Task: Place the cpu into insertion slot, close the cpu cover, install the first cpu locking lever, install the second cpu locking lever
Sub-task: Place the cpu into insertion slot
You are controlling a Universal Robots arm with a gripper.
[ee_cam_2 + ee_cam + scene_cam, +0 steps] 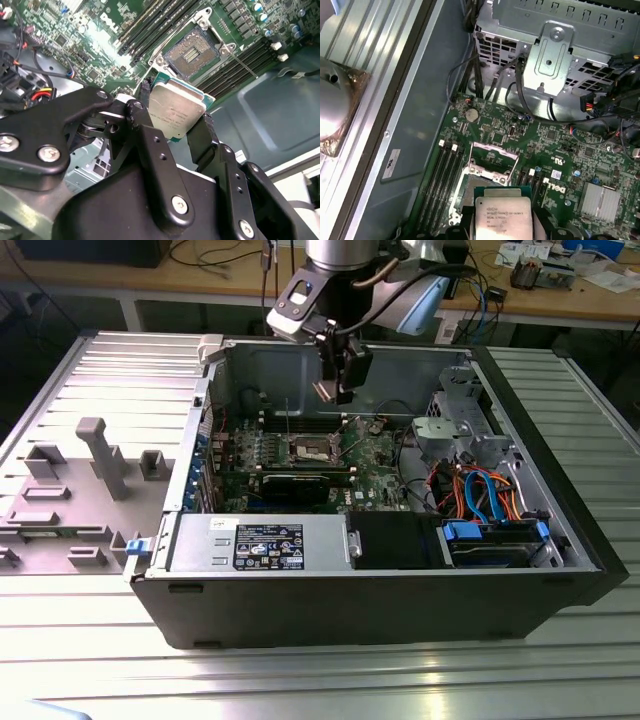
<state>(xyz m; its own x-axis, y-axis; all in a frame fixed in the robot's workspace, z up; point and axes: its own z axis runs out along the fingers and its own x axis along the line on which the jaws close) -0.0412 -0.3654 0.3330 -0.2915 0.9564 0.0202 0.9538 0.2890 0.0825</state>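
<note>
On the exterior view's left, a grey fixture (pixel 100 465) with upright blocks sits along that edge of the ribbed tabletop (pixel 300 680). The open computer case (pixel 370 590) takes the middle. My gripper (pixel 338 388) hangs inside the case above the green motherboard (pixel 375 475), near the case's far wall. It is clamped on the cpu (pixel 176 111), with a finger on each of two opposite edges. The chip is in the air with its silver top up, touching nothing else.

The insertion slot (pixel 192 51) lies bare below it, its dark centre exposed, between the banks of memory slots (pixel 145 25). The cpu cover (pixel 492 148) looks swung up off the slot, and a thin locking lever (pixel 240 62) stands loose beside it. Toward the exterior view's right are the drive cage (pixel 455 430) and a tangle of orange and blue cables (pixel 480 495).

What worries me is alignment. In the second wrist view the chip looks offset from the slot and tilted against it. If I bring it down skewed, or turned the wrong way round, a corner could land on the contact field and bend pins. I judge that the costliest fault. The grip is on thin edges only, so a small slip could drop the chip onto the board. The raised cover and lever also sit close to the fingers' way down and could be struck.
</note>
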